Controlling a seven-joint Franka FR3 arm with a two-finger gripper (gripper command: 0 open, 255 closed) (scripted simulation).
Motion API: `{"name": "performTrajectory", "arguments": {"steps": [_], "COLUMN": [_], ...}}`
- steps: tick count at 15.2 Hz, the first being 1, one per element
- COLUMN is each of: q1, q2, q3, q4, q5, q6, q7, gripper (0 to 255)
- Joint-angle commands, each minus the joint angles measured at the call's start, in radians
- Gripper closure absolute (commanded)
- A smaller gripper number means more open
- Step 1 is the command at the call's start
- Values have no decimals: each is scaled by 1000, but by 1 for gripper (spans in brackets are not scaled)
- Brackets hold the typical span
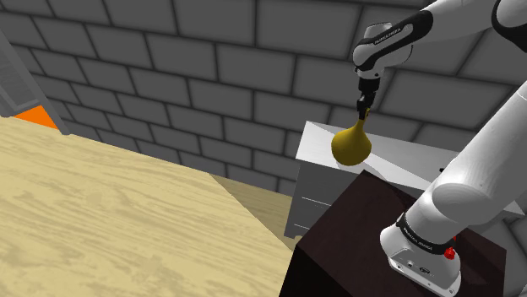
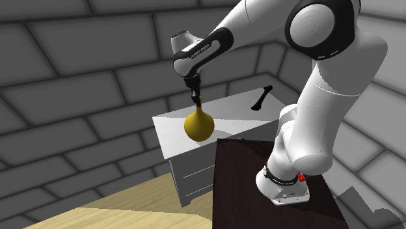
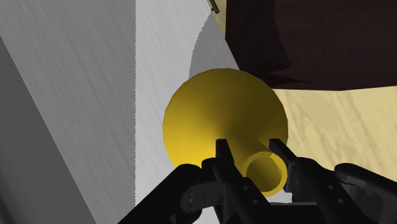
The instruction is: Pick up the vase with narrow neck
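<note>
The black pincer (image 1: 364,108) pinches the slim neck of the yellow vase (image 1: 352,145), whose round belly appears to hang just clear of the pale grey desk (image 1: 405,160), near its front edge and beside the dark stand (image 1: 355,236). The lift looks nearly done. A straight, steady rise with a firm grip should stop the bulb swinging or slipping free.
</note>
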State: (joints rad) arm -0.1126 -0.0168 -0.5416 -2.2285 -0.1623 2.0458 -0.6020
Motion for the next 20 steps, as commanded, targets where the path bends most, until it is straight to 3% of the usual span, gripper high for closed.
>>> {"name": "performTrajectory", "arguments": {"steps": [1, 6, 20], "q1": [0, 0, 6], "q2": [1, 1, -87], "q3": [0, 0, 14], "q4": [-1, 1, 112], "q5": [0, 0, -29], "q6": [1, -1, -192], "q7": [0, -1, 9], "gripper": [255, 255, 255]}}
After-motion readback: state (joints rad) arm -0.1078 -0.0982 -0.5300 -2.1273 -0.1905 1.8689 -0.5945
